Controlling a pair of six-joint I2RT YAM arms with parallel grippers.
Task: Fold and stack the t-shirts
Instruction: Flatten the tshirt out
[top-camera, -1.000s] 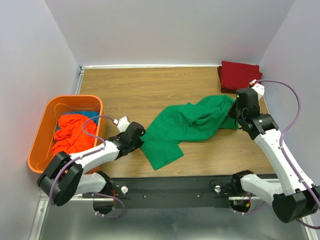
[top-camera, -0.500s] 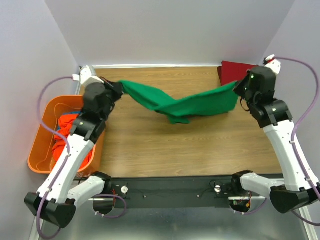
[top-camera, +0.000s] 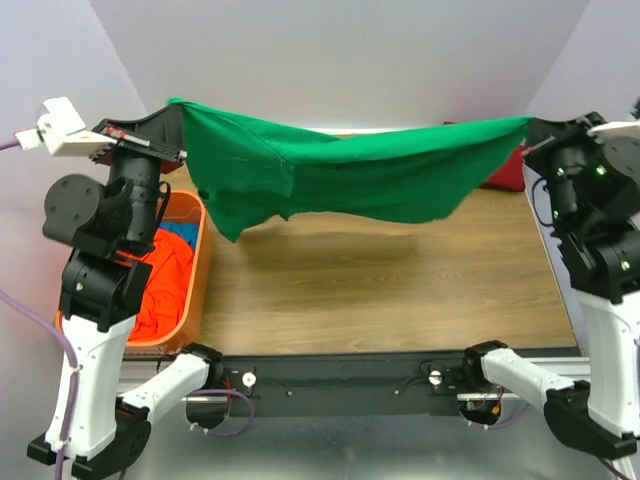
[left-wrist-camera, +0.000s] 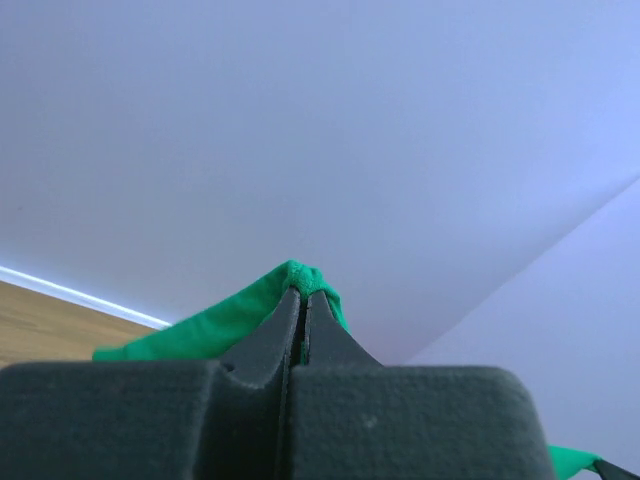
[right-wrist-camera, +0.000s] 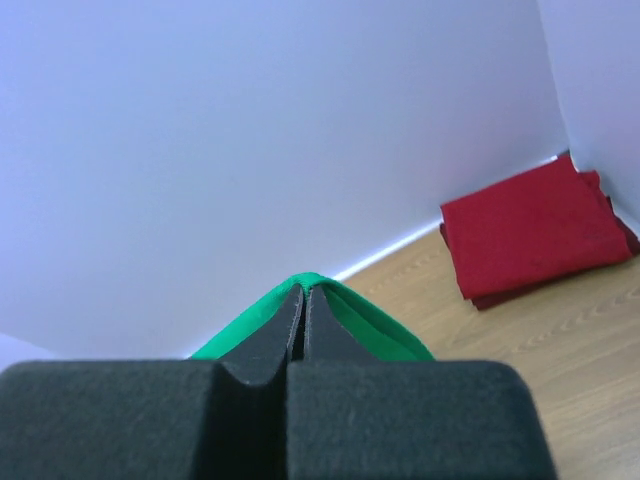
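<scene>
The bright green t-shirt (top-camera: 340, 175) hangs stretched in the air between both arms, high above the table. My left gripper (top-camera: 172, 112) is shut on its left edge; the green cloth (left-wrist-camera: 250, 310) wraps over the tips (left-wrist-camera: 303, 295). My right gripper (top-camera: 532, 128) is shut on its right edge, green cloth (right-wrist-camera: 375, 325) draped over the tips (right-wrist-camera: 304, 293). A folded dark red t-shirt (right-wrist-camera: 535, 230) lies at the back right corner; in the top view (top-camera: 505, 170) it is mostly hidden behind the green one. Orange-red (top-camera: 165, 285) and blue (top-camera: 180, 232) shirts lie in the bin.
An orange plastic bin (top-camera: 195, 290) stands at the table's left edge, under my left arm. The wooden table (top-camera: 380, 290) is bounded by white walls at the back and sides.
Both arms have lifted the green t-shirt off the table and pulled it apart, so it went from a crumpled heap to a stretched span high in the air.
</scene>
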